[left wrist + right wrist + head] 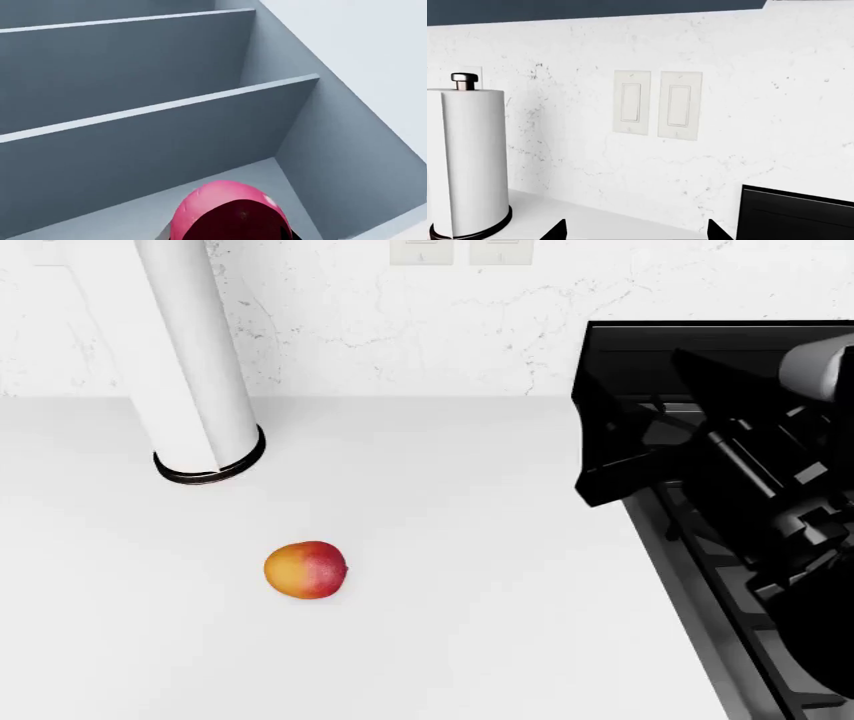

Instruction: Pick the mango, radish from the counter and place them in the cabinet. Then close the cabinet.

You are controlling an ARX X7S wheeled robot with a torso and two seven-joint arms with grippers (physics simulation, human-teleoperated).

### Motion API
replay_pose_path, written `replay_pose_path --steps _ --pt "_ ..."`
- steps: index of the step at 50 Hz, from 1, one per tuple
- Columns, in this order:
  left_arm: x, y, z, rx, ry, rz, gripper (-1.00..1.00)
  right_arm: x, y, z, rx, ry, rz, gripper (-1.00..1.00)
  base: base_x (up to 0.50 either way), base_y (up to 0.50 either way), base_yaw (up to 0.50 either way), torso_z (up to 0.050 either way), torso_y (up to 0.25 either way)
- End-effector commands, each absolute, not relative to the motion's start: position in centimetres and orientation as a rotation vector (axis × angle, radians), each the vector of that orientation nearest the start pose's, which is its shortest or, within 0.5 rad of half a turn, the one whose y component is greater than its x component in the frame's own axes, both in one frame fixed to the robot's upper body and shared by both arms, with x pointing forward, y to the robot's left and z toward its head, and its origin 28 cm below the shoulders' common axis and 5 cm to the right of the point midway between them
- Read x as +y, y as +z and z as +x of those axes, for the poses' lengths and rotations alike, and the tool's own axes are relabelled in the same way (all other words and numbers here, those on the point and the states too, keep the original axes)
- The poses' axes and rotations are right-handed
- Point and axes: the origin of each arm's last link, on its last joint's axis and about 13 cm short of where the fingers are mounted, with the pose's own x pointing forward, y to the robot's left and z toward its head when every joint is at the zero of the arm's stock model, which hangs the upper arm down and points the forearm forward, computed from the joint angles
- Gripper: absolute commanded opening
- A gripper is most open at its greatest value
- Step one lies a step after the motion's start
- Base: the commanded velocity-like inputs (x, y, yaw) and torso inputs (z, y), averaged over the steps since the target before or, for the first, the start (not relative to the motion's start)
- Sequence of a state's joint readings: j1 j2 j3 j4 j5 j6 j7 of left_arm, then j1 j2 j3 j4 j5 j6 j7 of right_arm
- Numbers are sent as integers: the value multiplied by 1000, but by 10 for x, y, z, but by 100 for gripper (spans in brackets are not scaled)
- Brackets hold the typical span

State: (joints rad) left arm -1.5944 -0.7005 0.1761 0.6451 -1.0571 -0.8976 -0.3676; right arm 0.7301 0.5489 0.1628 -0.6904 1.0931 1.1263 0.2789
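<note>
So, left wrist view first: the radish sits right up against the camera, a magenta-pink ball with its lower half in dark shadow. It's at the front of a grey-blue cabinet, over the cabinet's bottom panel and near its side wall, with two shelves stacked behind it. Dark bits of the left claw peek out on either side of the radish at the frame edge, but whether it's gripping the radish or has let go, I honestly can't tell from this.

Head view: the mango is lying on the white tabletop all by itself, orange-yellow with the red blush facing the stove side. A paper towel roll stands further back, near the marble backsplash. The black gas stove takes up the right side, and the right arm hangs over it, well apart from the mango.

Right wrist view: two dark tips of the right claw show at the frame edge, spread wide with nothing between them. It's pointed at the backsplash with two light switches, the paper towel roll off to one side.
</note>
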Motion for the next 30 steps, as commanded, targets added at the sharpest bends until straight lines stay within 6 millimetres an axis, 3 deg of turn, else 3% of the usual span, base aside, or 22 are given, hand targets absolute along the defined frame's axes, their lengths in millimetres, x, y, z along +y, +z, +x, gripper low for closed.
replay_pose_path --steps 1,30 --pt "240 460 189 -1082 -198 302 -100 -153 259 227 -205 327 -10 100 0 0 0 0 0" --pt "235 498 249 -999 -38 276 -100 -152 255 230 -215 314 12 100 0 0 0 0 0"
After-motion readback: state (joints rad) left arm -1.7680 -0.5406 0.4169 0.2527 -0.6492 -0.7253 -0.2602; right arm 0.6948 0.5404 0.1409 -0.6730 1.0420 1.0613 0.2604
